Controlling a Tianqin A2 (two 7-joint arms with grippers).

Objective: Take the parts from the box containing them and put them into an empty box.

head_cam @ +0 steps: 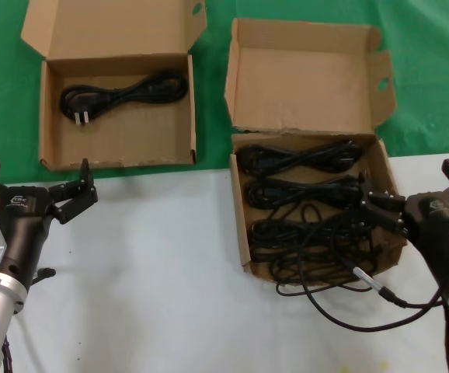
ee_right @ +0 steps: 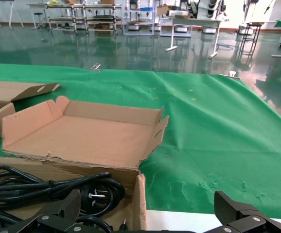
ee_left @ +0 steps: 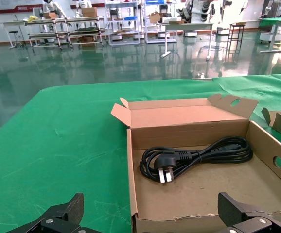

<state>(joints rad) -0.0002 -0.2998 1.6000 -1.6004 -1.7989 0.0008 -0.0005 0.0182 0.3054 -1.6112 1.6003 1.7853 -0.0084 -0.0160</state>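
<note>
We see even, bright overhead light in all three views. On the white desk (head_cam: pixel 154 264) shadows are faint and soft; the black cords (head_cam: pixel 310 202) in the right-hand box (head_cam: pixel 244 225) read as dark masses with little inner detail. In both wrist views the polished hall floor (ee_left: pixel 82 63) throws back pale glare and mirrored shapes, and distant racks (ee_left: pixel 58 24) look soft. The left tool (ee_left: pixel 150 218) fingers (ee_left: pixel 67 213) at the frame edge sit close and slightly blurred.

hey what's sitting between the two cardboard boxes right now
Nothing: the head view shows only a bare strip of green cloth between the box with one cord and the full box.
</note>
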